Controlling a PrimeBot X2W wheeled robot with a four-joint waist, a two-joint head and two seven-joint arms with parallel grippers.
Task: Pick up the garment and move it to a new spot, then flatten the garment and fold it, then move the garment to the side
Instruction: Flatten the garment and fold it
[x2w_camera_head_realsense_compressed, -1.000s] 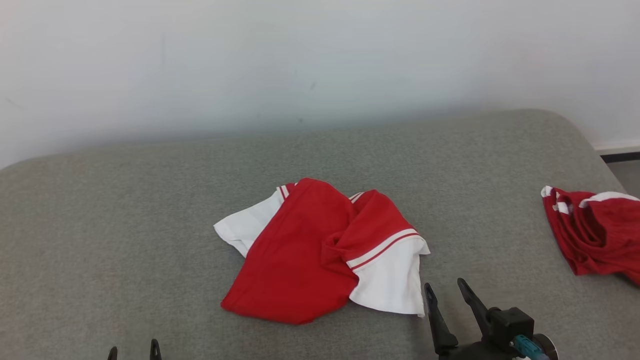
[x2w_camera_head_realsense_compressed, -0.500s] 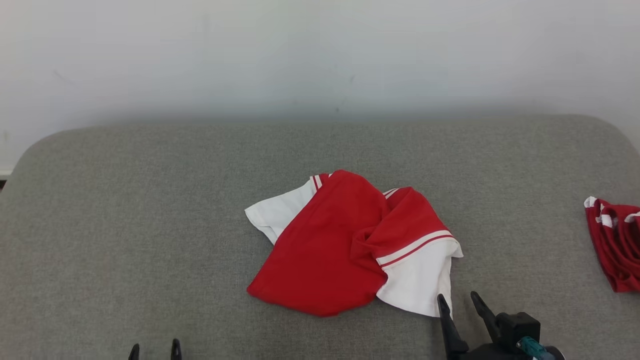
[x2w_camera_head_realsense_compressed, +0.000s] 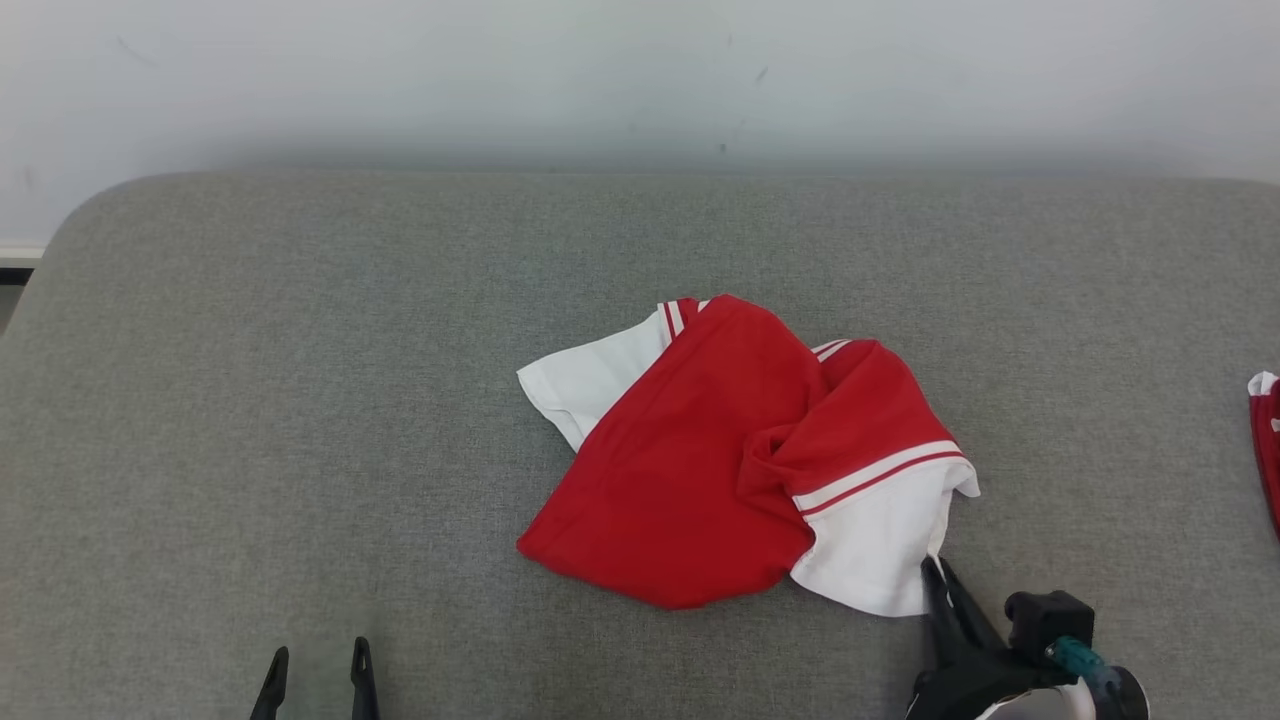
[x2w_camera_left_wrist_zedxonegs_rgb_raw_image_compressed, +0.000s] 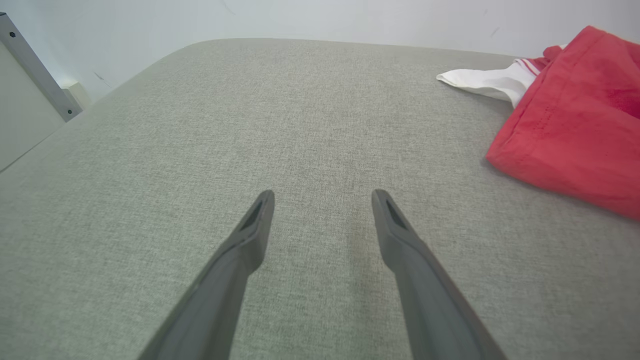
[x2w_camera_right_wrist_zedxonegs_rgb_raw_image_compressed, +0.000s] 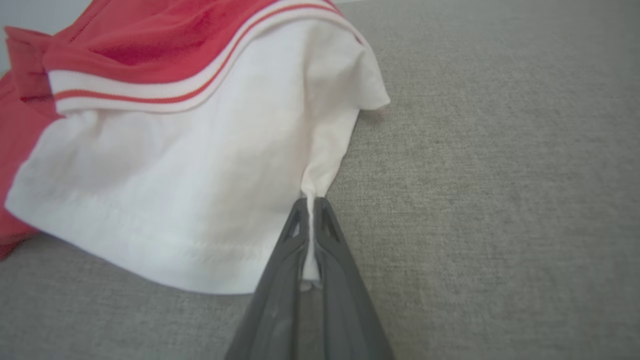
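Pinching near white hem (x2w_camera_right_wrist_zedxonegs_rgb_raw_image_compressed: 175, 245) of crumpled red-and-white cloth garment (x2w_camera_head_realsense_compressed: 700, 470), lying mid grey woven pad (x2w_camera_head_realsense_compressed: 300, 400), with right gripper (x2w_camera_head_realsense_compressed: 935, 572) newly clamped shut from wide; keeping left gripper (x2w_camera_head_realsense_compressed: 318, 655) spread, empty; readying the pick-up

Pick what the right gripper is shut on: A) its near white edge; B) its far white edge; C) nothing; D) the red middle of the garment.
A: the right gripper is shut on a fold of the white edge of the garment nearest the robot.
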